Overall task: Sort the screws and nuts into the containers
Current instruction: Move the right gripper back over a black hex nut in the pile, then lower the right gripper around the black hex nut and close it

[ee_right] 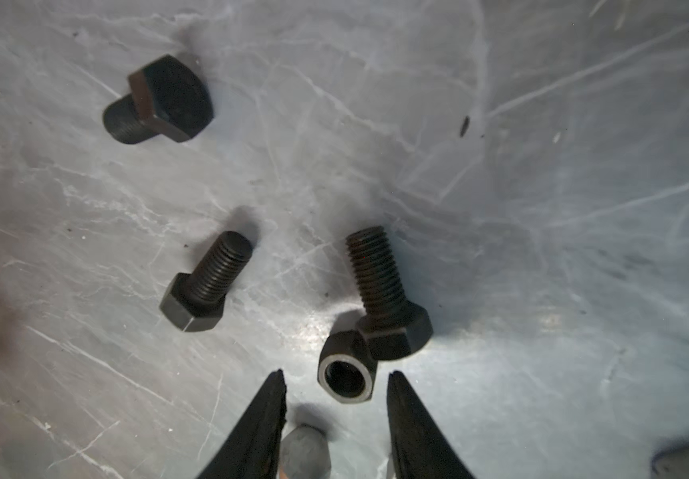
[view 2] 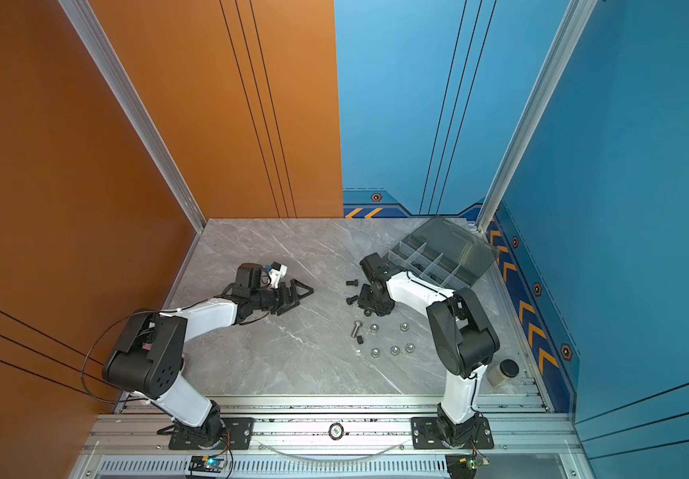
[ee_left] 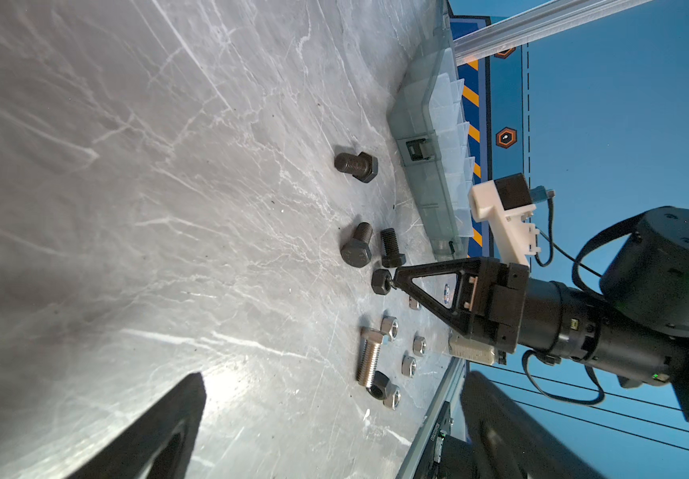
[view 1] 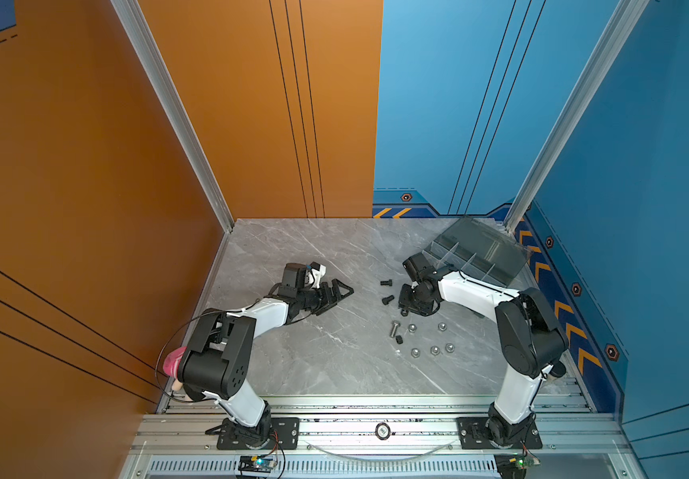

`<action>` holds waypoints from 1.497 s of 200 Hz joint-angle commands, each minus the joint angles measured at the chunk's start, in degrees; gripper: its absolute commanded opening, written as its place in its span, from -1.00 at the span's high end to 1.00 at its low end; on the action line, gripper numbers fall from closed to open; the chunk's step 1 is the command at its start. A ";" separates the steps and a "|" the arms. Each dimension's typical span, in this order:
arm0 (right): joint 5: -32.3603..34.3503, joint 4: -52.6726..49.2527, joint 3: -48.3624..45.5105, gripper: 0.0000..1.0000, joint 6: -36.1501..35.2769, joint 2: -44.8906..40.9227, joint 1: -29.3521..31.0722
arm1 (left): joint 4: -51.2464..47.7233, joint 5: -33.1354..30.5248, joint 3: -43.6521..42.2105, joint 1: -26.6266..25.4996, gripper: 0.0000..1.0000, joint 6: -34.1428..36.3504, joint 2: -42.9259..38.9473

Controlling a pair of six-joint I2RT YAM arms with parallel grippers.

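Black nut [ee_right: 346, 375] inside the parted right claw [ee_right: 335, 372], against a black bolt [ee_right: 380, 286].

Right pincer [ee_right: 336, 375]: fingers cut off by the frame edge in the right wrist view; tips hidden under the wrist in both top views.
Left pincer [view 1: 340, 291]: fingers [ee_left: 160, 427] blurred and cut off by the edge in the left wrist view.
Black nut [ee_right: 346, 375]: visible at the lower edge of the right gripper in both top views.
Grey hex part [ee_right: 304, 454]: blurred, cut off by the edge; type unconfirmed.
Dark shape [ee_right: 687, 462]: blurred, cut off at the corner; unidentifiable.
Silver nut [ee_left: 414, 304]: partly hidden behind a right pincer finger.
Organiser box [view 1: 496, 249]: dark contents [view 2: 417, 263] too small to identify.
Pale cylinder [view 2: 504, 370]: partly hidden by the right arm.
Pink object [view 1: 174, 360]: partly hidden behind the left arm; unidentifiable.
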 commanded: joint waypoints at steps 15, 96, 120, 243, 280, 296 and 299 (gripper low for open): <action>2.44 -0.26 1.76 0.13 1.22 1.49 0.77 | 0.61 1.37 -0.61 0.40 -0.96 0.29 0.05; 3.90 -1.00 3.33 0.15 0.76 5.43 1.83 | 0.60 1.37 -0.72 0.72 -0.95 0.34 0.22; 4.60 -1.90 3.54 0.17 0.49 5.78 2.16 | 0.60 1.48 -0.64 0.80 -0.95 0.34 0.30; 6.47 -4.48 3.15 0.58 -0.60 6.74 3.63 | 0.57 1.59 -0.52 0.75 -0.96 0.43 0.63; 5.56 -3.52 2.57 0.91 -2.25 4.44 3.18 | 0.61 1.50 -0.54 0.78 -0.95 0.43 0.68; 4.28 -2.59 1.96 0.97 -3.52 2.28 2.37 | 0.57 1.53 -0.48 0.79 -0.96 0.41 0.72; 3.92 -2.36 1.92 0.98 -3.86 1.78 2.19 | 0.58 1.59 -0.46 0.76 -0.95 0.40 0.74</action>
